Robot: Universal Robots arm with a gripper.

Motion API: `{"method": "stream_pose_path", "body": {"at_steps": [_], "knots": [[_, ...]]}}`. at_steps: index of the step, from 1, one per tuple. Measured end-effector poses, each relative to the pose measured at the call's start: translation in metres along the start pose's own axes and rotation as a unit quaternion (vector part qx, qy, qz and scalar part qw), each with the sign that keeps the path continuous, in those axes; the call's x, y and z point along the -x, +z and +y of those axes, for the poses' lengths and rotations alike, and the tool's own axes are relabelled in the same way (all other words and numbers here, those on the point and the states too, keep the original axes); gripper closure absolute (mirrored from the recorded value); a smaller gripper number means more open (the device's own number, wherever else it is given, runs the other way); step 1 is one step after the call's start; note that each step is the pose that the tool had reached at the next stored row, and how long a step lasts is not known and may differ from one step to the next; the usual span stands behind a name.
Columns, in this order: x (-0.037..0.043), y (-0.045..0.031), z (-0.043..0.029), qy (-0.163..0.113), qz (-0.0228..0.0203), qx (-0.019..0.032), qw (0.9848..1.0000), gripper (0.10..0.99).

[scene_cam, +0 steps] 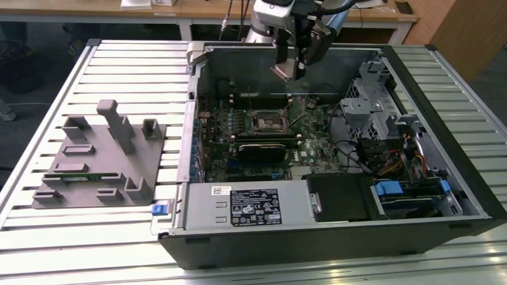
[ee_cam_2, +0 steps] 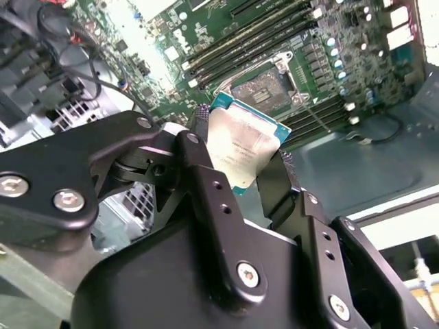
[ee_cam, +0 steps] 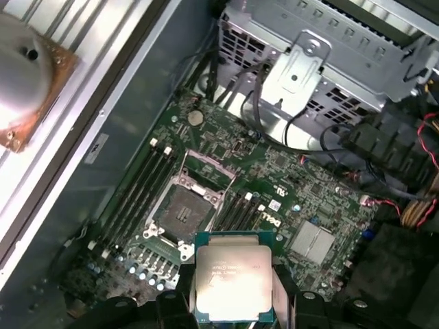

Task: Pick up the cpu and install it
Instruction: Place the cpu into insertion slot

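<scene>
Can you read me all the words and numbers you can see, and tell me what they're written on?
Only a little can be read.
On the cpu, held in the gripper: faint lines of print on its metal top, "intel" among them, the rest too small to read.
On the power supply label: print and marks, too small to read.
On the motherboard: a white "DELL" logo; other tiny white markings, unreadable.

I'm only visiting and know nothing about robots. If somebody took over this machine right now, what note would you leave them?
Gripper: fingers shut on the cpu, which is held in the air over the motherboard inside the open case.
Socket: looks empty and lies below the cpu, apart from it.
Done: cpu picked up.
Left: cpu not yet seated in the socket.
</scene>
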State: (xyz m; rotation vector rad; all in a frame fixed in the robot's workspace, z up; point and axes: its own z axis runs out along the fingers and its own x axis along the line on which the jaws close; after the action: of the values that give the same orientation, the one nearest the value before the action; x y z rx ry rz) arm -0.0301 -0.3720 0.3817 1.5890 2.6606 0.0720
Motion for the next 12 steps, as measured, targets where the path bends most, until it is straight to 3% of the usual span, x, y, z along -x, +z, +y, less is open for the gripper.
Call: {"method": "stream_pose_path", "body": {"at_steps": [6,12], "knots": [[-0.0001,0.0018,-0.0001,0.047,-0.003,-0.0006,0.9989,0.553],[-0.0001,0.0035,-0.0002,0.096,-0.006,-0.0012,0.9954,0.553]]}}
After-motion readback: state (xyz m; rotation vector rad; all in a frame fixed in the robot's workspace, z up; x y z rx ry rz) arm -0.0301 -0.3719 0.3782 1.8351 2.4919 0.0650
